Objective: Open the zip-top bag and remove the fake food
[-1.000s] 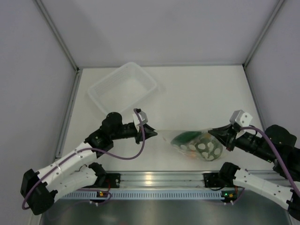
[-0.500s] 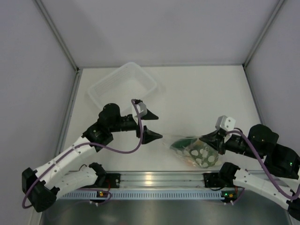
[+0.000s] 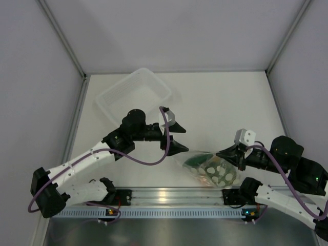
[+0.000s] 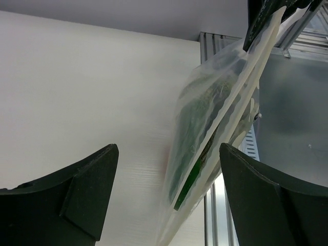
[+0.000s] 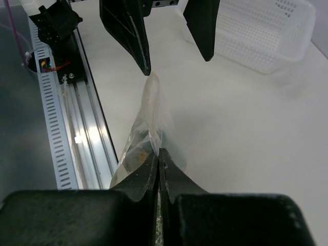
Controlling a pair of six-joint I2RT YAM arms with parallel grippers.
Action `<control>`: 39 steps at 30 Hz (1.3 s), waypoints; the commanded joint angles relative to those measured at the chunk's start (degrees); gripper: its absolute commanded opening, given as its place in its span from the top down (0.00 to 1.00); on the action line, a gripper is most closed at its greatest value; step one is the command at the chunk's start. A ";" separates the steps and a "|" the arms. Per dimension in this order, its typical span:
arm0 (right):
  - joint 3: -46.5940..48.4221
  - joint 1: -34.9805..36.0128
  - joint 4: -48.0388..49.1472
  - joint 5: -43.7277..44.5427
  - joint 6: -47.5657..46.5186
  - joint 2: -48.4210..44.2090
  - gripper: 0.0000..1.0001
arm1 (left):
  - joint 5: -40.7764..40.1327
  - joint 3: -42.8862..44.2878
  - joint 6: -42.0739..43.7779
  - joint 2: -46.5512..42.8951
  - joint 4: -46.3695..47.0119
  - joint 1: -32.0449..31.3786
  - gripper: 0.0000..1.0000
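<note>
– Where was the zip-top bag?
– By the white table's near edge, fake food inside, its end clamped in the right gripper.
– And the left gripper?
– Jaws wide apart, just beside it. Pale grey walls stood around.

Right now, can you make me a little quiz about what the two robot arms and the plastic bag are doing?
1. True or false: the left jaws are shut on the small clear crinkly zip-top bag.
2. Which one is pinching the bag? A: the right jaws. B: the left jaws. C: nothing, it lies loose.
3. Fill in the gap: the fake food is inside the ___, not in the translucent white perforated basket.

Key: 1 false, they are wide open beside the bag's end; 2 A; 3 bag.
</note>
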 commanded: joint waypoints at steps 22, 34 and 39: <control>-0.21 0.56 9.21 -2.29 -0.04 -1.21 1.00 | 3.21 -2.42 -0.72 4.06 9.34 -1.38 0.22; -1.70 0.65 11.84 3.40 0.93 -0.69 1.00 | 1.82 -0.66 -1.25 7.13 10.83 -4.02 1.00; -3.46 0.56 15.09 20.51 5.67 0.10 0.92 | -10.40 -0.05 -4.76 7.05 10.84 -4.02 1.00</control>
